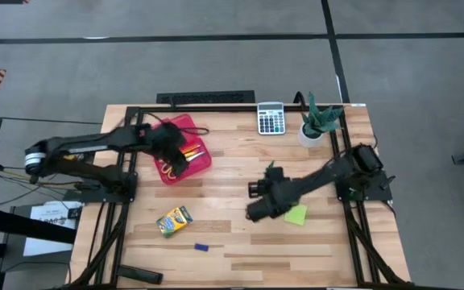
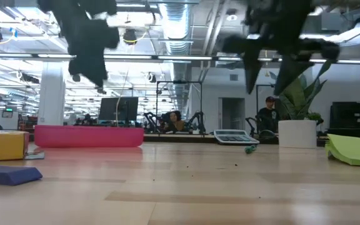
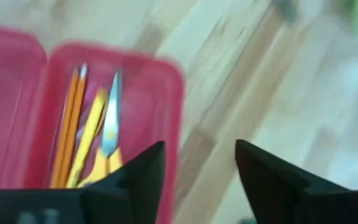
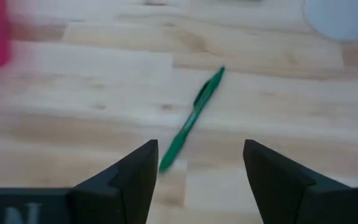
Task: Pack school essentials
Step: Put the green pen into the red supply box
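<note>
The red case [image 1: 185, 150] lies open at the table's far left and holds orange pencils [image 3: 70, 124], a yellow marker [image 3: 91, 134] and the yellow-handled scissors [image 3: 107, 146]. My left gripper [image 3: 197, 146] hovers open above the case's right edge [image 1: 176, 157]. The green pen [image 4: 191, 121] lies flat on the wood, just ahead of my open right gripper [image 4: 201, 146], which hangs over mid-table [image 1: 256, 201]. A lime sticky-note pad [image 1: 296, 214] lies beside the right arm. The crayon box [image 1: 174, 220] and the blue eraser [image 1: 201, 247] lie toward the near edge.
A grey calculator [image 1: 271, 118] and a potted plant [image 1: 316, 125] stand at the far edge, the plant's white pot [image 4: 344, 18] right of the pen. A dark object [image 1: 139, 276] lies at the near left corner. Bare wood stretches between the case and the pen.
</note>
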`<state>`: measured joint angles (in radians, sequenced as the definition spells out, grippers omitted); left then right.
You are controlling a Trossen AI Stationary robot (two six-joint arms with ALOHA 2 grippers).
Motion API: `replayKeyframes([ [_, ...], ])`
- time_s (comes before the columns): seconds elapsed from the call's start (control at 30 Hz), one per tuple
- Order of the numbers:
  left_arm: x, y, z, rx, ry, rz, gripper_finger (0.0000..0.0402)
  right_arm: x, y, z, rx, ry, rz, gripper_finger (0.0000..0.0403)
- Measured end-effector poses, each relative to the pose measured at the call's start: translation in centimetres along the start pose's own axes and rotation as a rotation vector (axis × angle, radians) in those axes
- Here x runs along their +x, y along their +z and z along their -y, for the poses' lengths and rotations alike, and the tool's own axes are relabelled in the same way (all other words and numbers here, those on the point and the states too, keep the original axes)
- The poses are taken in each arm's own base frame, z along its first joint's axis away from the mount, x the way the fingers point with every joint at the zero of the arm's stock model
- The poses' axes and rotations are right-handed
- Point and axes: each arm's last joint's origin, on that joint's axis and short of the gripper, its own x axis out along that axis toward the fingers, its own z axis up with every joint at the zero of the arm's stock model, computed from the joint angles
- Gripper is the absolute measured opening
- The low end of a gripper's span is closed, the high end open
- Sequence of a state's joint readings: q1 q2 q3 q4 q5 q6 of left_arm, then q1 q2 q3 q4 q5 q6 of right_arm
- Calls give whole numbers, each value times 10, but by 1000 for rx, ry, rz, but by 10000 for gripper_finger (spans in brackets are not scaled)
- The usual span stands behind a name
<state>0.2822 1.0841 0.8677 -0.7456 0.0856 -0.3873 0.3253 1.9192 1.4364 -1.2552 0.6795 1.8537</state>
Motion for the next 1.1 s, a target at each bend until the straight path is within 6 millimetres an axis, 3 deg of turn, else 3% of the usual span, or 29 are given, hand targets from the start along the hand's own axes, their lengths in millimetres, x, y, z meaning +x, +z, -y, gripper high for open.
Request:
replayKeyframes([
  [0.17, -31, -5, 6, -60, -86, 137, 232, 40, 1, -18, 32, -56, -5, 250],
  [0.33, -49, -13, 8, -82, -123, 187, 234, 71, -20, -26, 83, -129, -11, 249],
  [0.5, -56, -16, 9, -81, -137, 212, 227, 96, -43, -30, 130, -176, -4, 249],
  [0.67, -55, -16, 9, -65, -134, 212, 222, 107, -57, -34, 158, -179, 9, 243],
  [0.77, -55, -16, 9, -66, -132, 212, 220, 108, -63, -34, 208, -205, 10, 200],
  [0.97, -55, -16, 9, -66, -128, 211, 212, 107, -64, -38, 132, -200, 5, 31],
  [1.1, -55, -16, 9, -65, -133, 209, 208, 103, -61, -42, 115, -218, -14, 22],
])
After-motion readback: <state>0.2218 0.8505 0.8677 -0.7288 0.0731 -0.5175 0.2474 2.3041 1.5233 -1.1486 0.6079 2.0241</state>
